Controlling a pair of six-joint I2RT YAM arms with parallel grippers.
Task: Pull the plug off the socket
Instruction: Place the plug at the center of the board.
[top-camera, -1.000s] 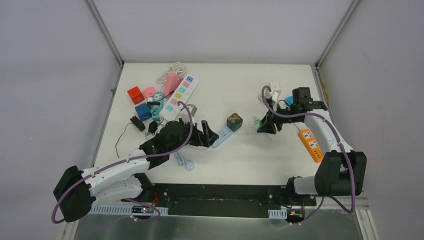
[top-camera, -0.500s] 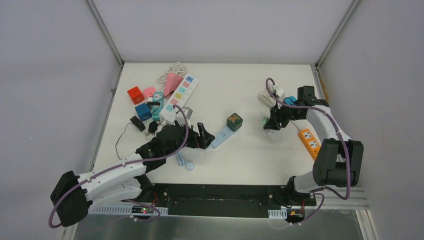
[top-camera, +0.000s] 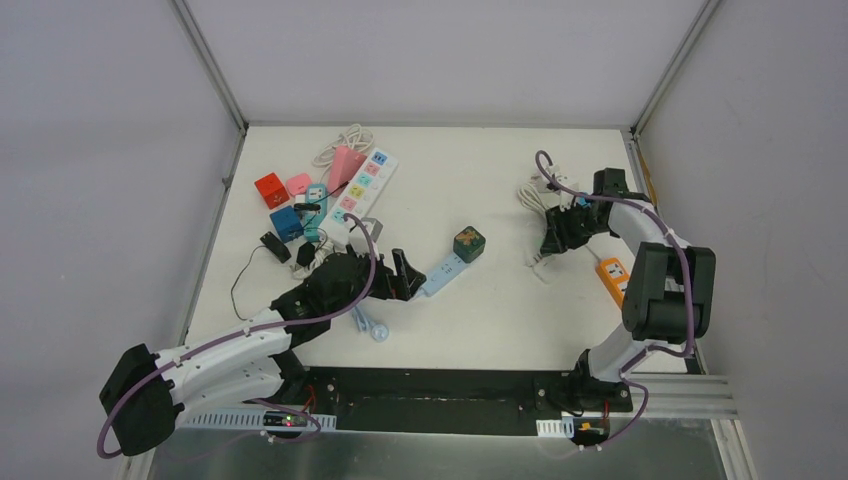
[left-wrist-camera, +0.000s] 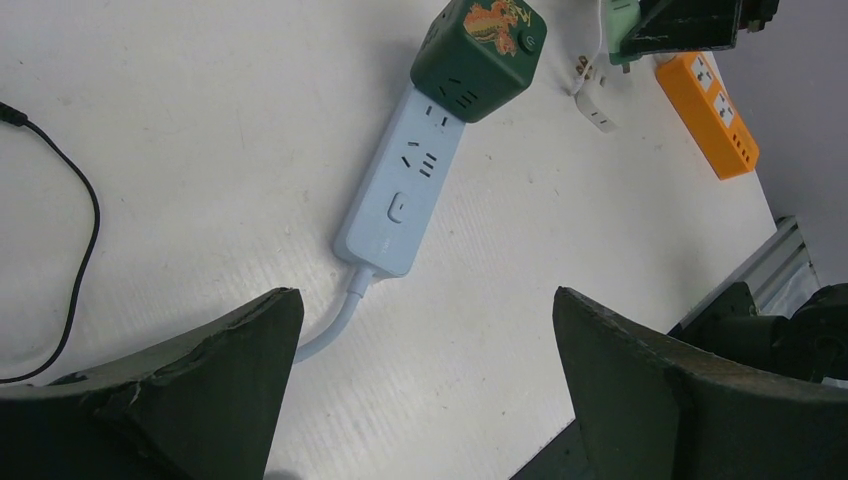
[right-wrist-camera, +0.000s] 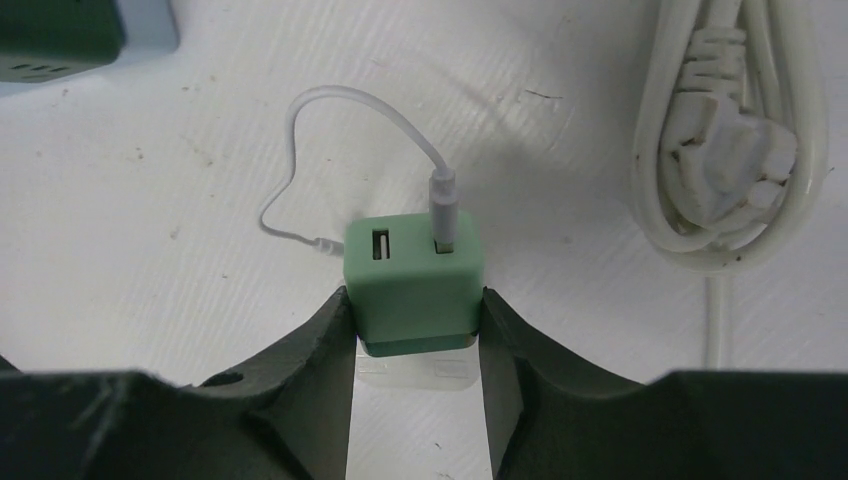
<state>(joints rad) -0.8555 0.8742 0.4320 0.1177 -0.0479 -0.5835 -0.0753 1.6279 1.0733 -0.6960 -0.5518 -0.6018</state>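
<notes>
A mint-green USB plug (right-wrist-camera: 413, 285) with a thin white cable (right-wrist-camera: 300, 120) in one port sits between the fingers of my right gripper (right-wrist-camera: 413, 320), which is shut on its sides. In the top view this gripper (top-camera: 553, 238) is at the right of the table, well apart from the socket. The socket is a light blue power strip (left-wrist-camera: 400, 195) (top-camera: 445, 272) with a dark green cube adapter (left-wrist-camera: 480, 55) (top-camera: 468, 243) on its far end. My left gripper (left-wrist-camera: 425, 300) (top-camera: 405, 272) hangs open just behind the strip's cord end, holding nothing.
An orange power strip (top-camera: 618, 280) lies by the right edge. A coiled white cord (right-wrist-camera: 730, 150) lies beside the held plug. At the back left are a white multi-socket strip (top-camera: 362, 190), red (top-camera: 271, 188) and blue (top-camera: 286, 222) cubes, and black cables.
The right gripper has carried the green plug to the right and farther back, away from the blue strip. The left gripper has drawn back slightly toward the left, still open.
</notes>
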